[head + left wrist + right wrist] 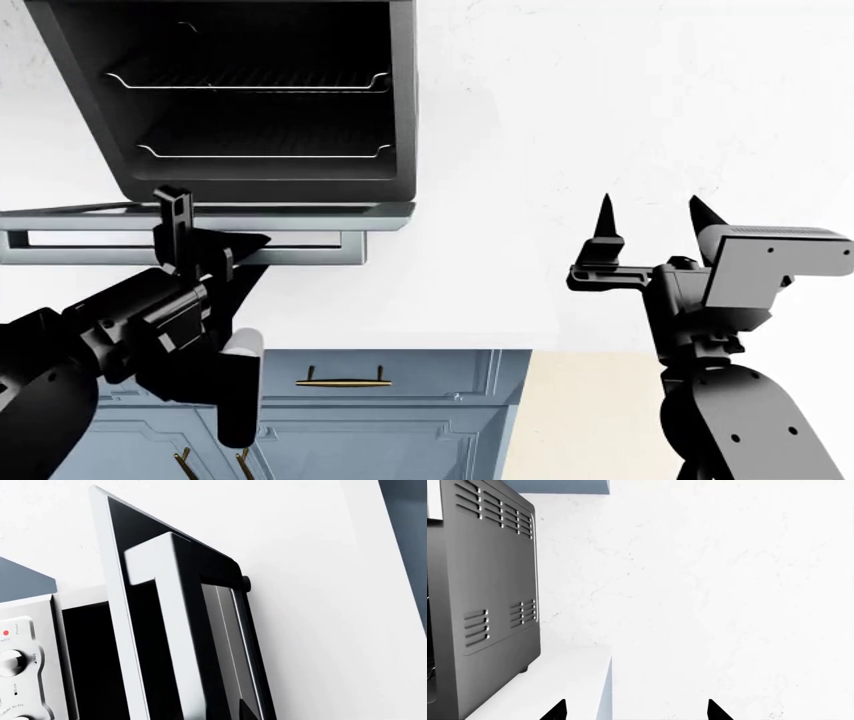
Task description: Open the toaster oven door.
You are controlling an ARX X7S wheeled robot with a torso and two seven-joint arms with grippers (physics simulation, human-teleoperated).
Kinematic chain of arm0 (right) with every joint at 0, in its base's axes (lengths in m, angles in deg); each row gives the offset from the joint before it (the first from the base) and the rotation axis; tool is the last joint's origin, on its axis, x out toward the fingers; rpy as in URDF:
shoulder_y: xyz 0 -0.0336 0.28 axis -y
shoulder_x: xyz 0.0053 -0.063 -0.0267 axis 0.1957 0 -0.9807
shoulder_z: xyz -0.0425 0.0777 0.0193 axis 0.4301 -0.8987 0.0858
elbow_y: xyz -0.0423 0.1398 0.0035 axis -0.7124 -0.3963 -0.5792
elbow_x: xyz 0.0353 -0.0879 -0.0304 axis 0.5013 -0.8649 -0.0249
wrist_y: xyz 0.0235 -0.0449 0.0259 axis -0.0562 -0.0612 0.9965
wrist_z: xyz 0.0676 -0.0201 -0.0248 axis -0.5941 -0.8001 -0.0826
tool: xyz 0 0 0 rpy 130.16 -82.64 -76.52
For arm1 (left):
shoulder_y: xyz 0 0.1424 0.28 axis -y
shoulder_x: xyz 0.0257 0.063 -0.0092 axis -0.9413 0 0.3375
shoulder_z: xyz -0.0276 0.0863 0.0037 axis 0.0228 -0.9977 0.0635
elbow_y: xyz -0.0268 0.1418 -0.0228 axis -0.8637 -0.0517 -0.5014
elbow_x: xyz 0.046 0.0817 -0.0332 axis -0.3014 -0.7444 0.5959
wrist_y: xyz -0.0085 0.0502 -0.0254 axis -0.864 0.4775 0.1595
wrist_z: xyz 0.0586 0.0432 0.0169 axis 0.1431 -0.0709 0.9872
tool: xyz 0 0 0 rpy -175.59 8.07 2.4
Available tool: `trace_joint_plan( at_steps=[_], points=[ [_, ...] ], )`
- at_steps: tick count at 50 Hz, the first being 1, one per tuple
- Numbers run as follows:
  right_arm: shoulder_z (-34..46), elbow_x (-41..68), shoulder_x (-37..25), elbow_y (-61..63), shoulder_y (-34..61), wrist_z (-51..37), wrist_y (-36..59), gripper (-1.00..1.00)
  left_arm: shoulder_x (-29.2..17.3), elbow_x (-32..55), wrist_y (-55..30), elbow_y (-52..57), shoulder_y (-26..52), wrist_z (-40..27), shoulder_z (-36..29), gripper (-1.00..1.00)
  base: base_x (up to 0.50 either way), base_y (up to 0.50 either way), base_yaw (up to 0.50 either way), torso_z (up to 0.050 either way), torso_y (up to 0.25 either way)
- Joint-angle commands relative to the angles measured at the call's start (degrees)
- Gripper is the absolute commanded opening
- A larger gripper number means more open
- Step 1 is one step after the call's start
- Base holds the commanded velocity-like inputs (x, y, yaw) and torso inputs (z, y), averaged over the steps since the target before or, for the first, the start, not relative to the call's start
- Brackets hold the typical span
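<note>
Both arms are built of matte black segmented links; the right arm [734, 420] has a rounded lower link dotted with small screws. The right gripper [650, 222] has two slim, pointed black fingers mounted on a grey boxy wrist housing [767, 262] with small screw heads on its face. The left gripper [180, 225] is black with a flat, blocky finger, and a white-capped black cylinder [240, 385] sits on the left arm [94, 340].

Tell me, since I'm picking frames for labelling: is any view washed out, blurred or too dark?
Left wrist view: toaster oven door sharp. Head view: toaster oven cavity dark, racks readable; white counter nearly featureless. Right wrist view: the counter is overexposed, with faint veining only.
</note>
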Motion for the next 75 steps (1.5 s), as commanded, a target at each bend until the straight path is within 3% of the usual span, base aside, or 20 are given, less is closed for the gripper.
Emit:
trace_joint_plan(
  at_steps=[1, 42, 65, 75],
  points=[
    [-0.01, 0.16, -0.26, 0.26, -0.32, -0.43, -0.02, 1.0, -2.16, 17.74, -2.85, 2.71, -7.42, 2.45, -8.8, -1.0, 0.0, 0.0, 0.0, 0.0, 0.0],
    [0.87, 0.43, -0.45, -0.85, -0.67, -1.23, -1.14, 1.0, -4.55, 18.23, 0.89, 0.86, -21.93, -7.93, -16.25, -1.0, 0.0, 0.0, 0.0, 0.0, 0.0],
    [0.74, 0.57, -1.04, -0.67, -1.94, -2.0, -1.41, 1.0, -0.79, 17.48, 5.83, -7.35, -26.86, -11.6, -19.87, -1.0, 0.0, 0.0, 0.0, 0.0, 0.0],
    [1.02, 0.22, -1.01, -1.2, -2.68, -2.42, -1.95, 1.0, 2.96, 18.2, 12.16, -16.67, -29.98, -13.74, -22.15, -1.0, 0.0, 0.0, 0.0, 0.0, 0.0]
  ],
)
